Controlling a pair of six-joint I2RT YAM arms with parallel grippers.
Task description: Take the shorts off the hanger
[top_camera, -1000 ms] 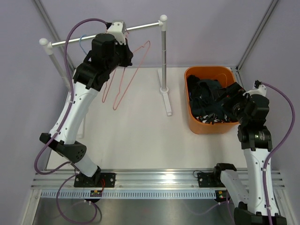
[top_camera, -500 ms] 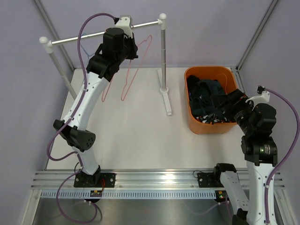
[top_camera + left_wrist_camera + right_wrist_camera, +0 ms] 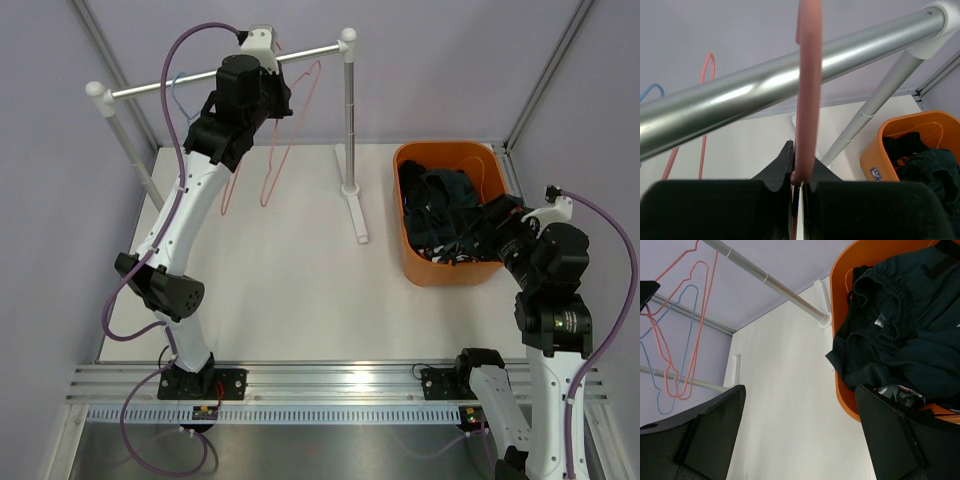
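Since the shorts (image 3: 445, 215) already lie heaped in the orange bin (image 3: 447, 152) at the right of the table, with none on any hanger I can see, I'd call removal itself done; the step in hand looks like parking the bare hanger. Left gripper (image 3: 799, 176) is up at the rail (image 3: 180, 82), jaws pinched narrow on the pink hanger (image 3: 807, 100) just below its hook. In the left wrist view the hook runs up across the front of the rail and out of frame, so I can't tell if it's seated or if wire actually touches the tube. Hanger body hangs tilted below the rail in the top view, no fabric on it. A second pink hook (image 3: 708, 62) and a blue one (image 3: 652, 91) sit further along the same rail, apart from the held one. Right gripper (image 3: 800, 390) hovers just beside the bin's near rim, fingers spread wide, holding nothing. Bin contents: black pairs on top, a bit of printed fabric (image 3: 897, 394) showing underneath. Next move, my read: lower slightly so the hook bears on the rail, open the left jaws, then back out straight down and away from the rail. Risk is a finger snagging the wire on retreat and pulling the hook off, or bumping the neighbouring hangers. Right arm has nothing to do.
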